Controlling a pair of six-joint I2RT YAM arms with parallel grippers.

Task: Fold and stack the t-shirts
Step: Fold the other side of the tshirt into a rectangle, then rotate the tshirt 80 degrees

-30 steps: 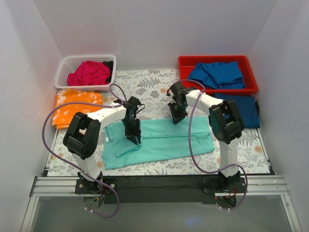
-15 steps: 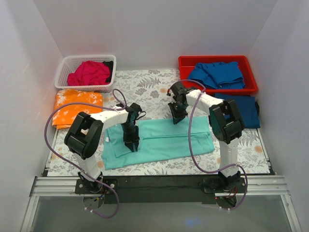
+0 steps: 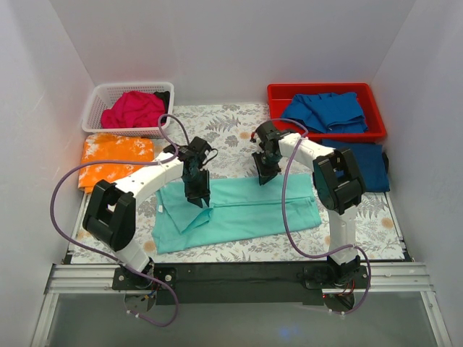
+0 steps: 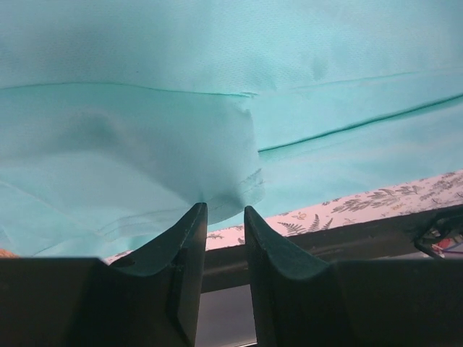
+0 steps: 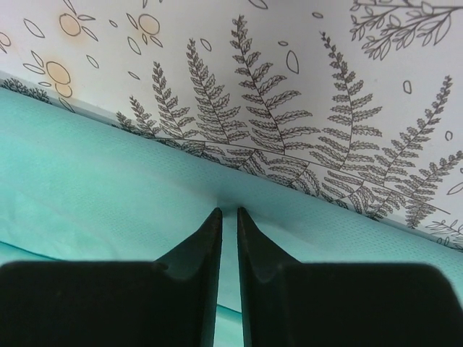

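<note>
The teal shirt (image 3: 246,213) lies flat on the sheet (image 3: 231,137) in the middle of the desk, close to the near edge. It forms a long band running left to right, with its left end folded in over itself.

The left gripper (image 3: 199,200) is raised over that folded left end. In the wrist view its fingers (image 4: 189,242) stand with only a narrow gap, and the corner of the flap draws down to their tips. I cannot tell whether the cloth is actually caught between them.

The right gripper (image 3: 263,178) sits at the far hem of the teal shirt. Its fingers are almost together and, though the cloth lies smooth at the tips, it appears clamped on the hem.

- **Done so far:** the teal shirt looks partway folded, narrowed lengthwise but not yet brought down to a compact square. An orange shirt (image 3: 116,157) lies flat by the left edge, and a flat blue shirt (image 3: 365,165) lies by the right edge just near of the tray (image 3: 325,134). Both may be folded already.
- **Left to do:** a pink shirt (image 3: 134,110) sits crumpled in the basket (image 3: 98,116) at the far-left corner. A loose blue shirt (image 3: 324,110) sits bunched in the tray at the far right. Nothing is stacked yet, so most of the work remains.
</note>
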